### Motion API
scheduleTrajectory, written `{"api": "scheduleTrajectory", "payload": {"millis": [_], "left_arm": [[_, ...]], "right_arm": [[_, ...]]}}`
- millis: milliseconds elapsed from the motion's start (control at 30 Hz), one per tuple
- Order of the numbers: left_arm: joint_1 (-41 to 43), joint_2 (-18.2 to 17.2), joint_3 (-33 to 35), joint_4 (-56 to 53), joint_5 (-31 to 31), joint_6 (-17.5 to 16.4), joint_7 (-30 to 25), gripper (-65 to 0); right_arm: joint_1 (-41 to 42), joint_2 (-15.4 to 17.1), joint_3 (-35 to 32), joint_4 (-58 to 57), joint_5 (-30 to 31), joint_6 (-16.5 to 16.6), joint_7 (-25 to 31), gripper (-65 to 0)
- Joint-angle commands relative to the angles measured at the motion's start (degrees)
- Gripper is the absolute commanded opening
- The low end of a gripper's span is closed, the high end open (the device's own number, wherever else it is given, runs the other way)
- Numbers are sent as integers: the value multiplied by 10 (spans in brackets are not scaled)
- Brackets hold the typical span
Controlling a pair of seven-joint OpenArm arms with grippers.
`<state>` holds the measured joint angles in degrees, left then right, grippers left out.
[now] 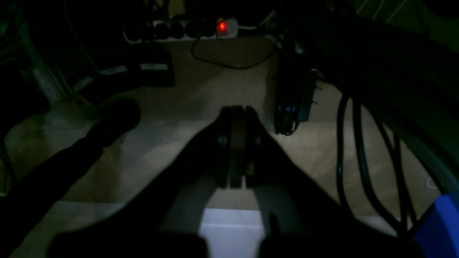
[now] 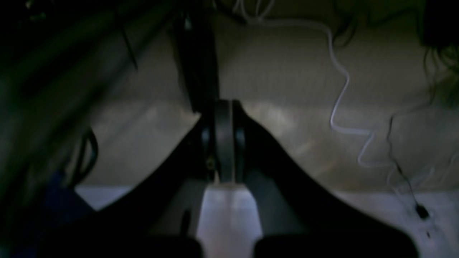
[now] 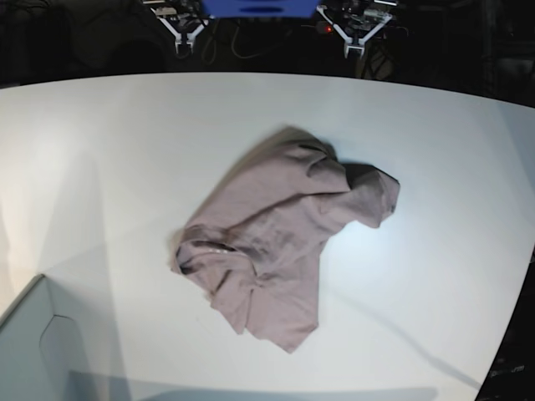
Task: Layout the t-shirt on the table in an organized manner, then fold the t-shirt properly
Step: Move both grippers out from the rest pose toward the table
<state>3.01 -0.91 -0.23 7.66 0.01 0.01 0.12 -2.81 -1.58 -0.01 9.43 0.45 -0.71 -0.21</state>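
The mauve t-shirt (image 3: 284, 238) lies crumpled in a heap near the middle of the white table (image 3: 109, 150), with folds bunched at its left and a dark shadowed fold at its upper right. Both arms sit at the far edge, well away from the shirt. My left gripper (image 3: 358, 40) is at the top right of the base view and my right gripper (image 3: 184, 35) at the top left. In the left wrist view the left gripper (image 1: 236, 109) is shut on nothing, above the dim floor. The right gripper (image 2: 226, 104) is likewise shut and empty. Neither wrist view shows the shirt.
A pale grey-blue box corner (image 3: 33, 351) sits at the table's near left. A blue mount (image 3: 259, 8) joins the arm bases. Beyond the table edge, a power strip (image 1: 179, 30) with a red light and dark cables (image 1: 358, 150) lie on the floor; a white cable (image 2: 340, 93) snakes there too.
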Motion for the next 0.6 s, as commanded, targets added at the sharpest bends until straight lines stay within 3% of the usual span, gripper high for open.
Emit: {"api": "scheduleTrajectory", "payload": {"millis": [0,300,467,567], "left_arm": [[1,0,1,2,0,3,-1,-650],[1,2,-1,2,0,3,-1,-650],[1,2,-1,3,0,3,-1,-650],[1,2,-1,4,0,3,-1,-650]], "right_arm": [[-13,0,1,21,2,9,2,-650],[-26,2,-2,47,3,9,-5,-650],[-24,2,-3,51,3,9,-60,-650],[-29,3,-3,72,3,9,-61,-650]]}}
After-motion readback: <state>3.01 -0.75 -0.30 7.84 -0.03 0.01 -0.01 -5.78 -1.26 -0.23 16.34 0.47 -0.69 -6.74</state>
